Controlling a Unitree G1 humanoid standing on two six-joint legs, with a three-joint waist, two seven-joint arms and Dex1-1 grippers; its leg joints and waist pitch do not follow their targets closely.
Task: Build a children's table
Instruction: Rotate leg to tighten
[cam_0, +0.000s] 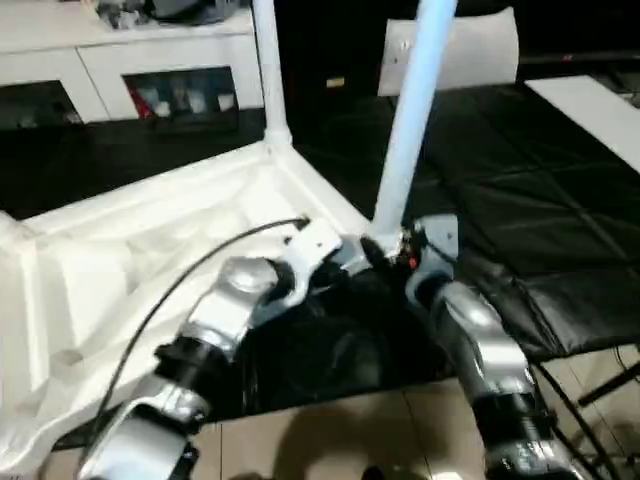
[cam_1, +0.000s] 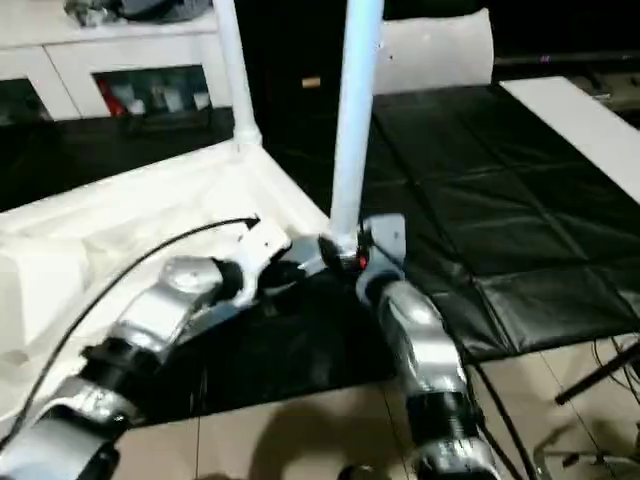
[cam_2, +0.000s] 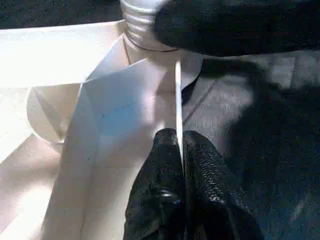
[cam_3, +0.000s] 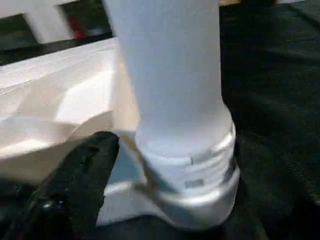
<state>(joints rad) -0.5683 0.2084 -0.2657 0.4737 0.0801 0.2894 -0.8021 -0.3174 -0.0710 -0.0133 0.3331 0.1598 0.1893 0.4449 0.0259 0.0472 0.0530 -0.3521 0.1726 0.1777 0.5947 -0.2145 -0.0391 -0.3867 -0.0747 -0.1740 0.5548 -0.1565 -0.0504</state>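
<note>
Two legs stand upright from the overturned table top (cam_0: 150, 250), which lies ribbed side up on a raised work table covered in black sheeting: the far leg (cam_0: 268, 70) is seated in the far corner socket, and the near leg (cam_0: 412, 110) rises from the near right corner, leaning slightly. Both hands meet at that near corner. Left hand (cam_2: 179, 150): its black fingers (cam_2: 210, 185) are pressed together on the thin edge of the table top's corner rim, just beside the socket. Right hand (cam_0: 385, 250): sits against the base of the near leg; the right wrist view has the leg's threaded collar (cam_3: 192, 165) close up, resting at the socket, with one black finger (cam_3: 75, 180) beside it; this hand's fingers are apart. White cabinet (cam_0: 120, 70) with glass doors stands behind the table top; a flat white board (cam_0: 590, 105) lies on the sheeting at far right.
</note>
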